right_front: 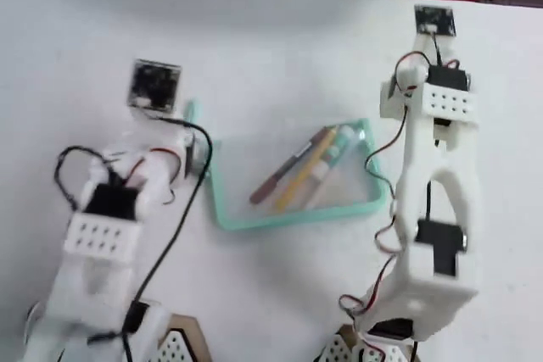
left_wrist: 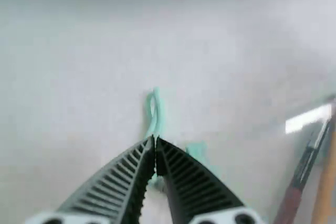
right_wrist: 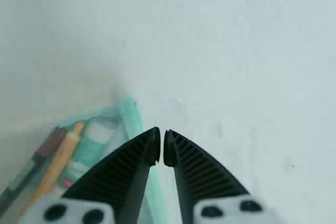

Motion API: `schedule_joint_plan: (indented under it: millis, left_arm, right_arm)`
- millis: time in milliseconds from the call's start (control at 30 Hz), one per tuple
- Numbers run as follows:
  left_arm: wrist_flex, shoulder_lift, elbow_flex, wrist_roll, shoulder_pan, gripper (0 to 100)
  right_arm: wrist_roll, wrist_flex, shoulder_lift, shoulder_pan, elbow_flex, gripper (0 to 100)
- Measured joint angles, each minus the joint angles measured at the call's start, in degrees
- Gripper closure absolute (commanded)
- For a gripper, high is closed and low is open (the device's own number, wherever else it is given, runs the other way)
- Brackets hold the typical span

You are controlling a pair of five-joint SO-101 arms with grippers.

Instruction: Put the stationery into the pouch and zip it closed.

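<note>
Bright, even light on the white table (right_front: 271,31), faint soft shadows, glare streak on the pouch (left_wrist: 310,119)

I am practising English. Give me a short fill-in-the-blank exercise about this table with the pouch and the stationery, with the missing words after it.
1. The stationery lies ____ the clear pouch.
2. The pouch rests on a ____ table.
3. The left gripper is ____ above the teal zip pull.

Missing words: inside; white; shut.
</note>
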Motion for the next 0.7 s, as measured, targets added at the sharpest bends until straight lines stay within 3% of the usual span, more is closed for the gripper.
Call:
schedule_joint_plan:
  millis: [333, 700]
  left_arm:
    - [8.4, -29.3, -11.3, 0.0, -6.2, 97]
    - [9.0, -50.7, -11.9, 0.0, -6.4, 97]
  right_arm:
    - [-0.1, 12.3, -29.7, -4.7, -0.1, 97.8]
    - [-0.3, 17.1, -56.6, -4.8, -0.1, 97.8]
